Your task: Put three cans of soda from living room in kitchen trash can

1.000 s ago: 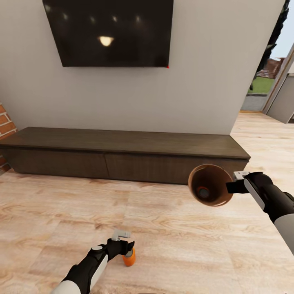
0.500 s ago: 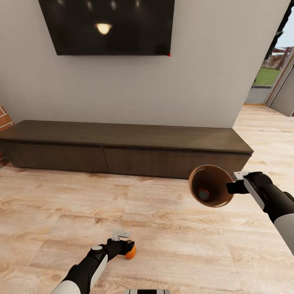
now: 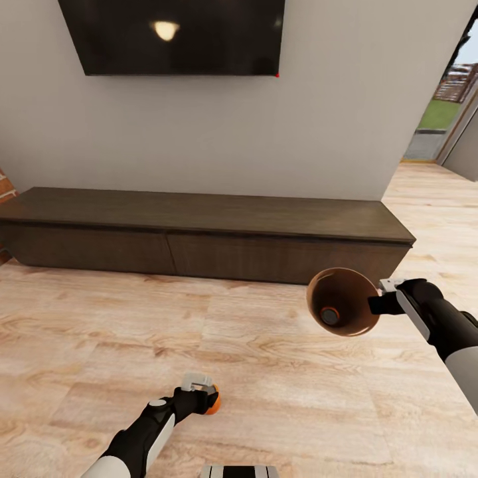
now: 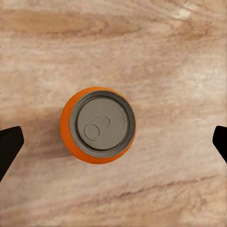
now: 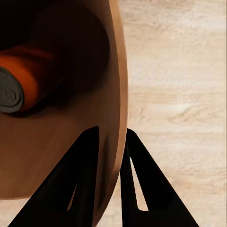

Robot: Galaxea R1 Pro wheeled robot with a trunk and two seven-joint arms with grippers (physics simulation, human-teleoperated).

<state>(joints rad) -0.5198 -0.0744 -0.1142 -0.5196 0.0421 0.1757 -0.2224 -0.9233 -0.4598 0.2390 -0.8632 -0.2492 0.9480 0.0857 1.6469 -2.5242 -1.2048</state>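
- Pale wood flooring (image 3: 279, 372) of the living room is seen below a grey wall (image 3: 332, 133), with a long dark cabinet (image 3: 199, 236) along that wall and a black wall TV (image 3: 172, 33) above it.
- An orange soda can (image 4: 98, 124) is seen upright on the floor, grey top up, off-centre between the left gripper (image 4: 113, 142) fingertips; the jaws are spread wide, clear of the can.
- The trash can (image 3: 342, 301) is held off the floor by the right gripper (image 5: 109, 142), tipped with its mouth toward the camera; its rim is pinched between the jaws.
- A second orange can (image 5: 23, 87) is seen lying inside the copper interior.
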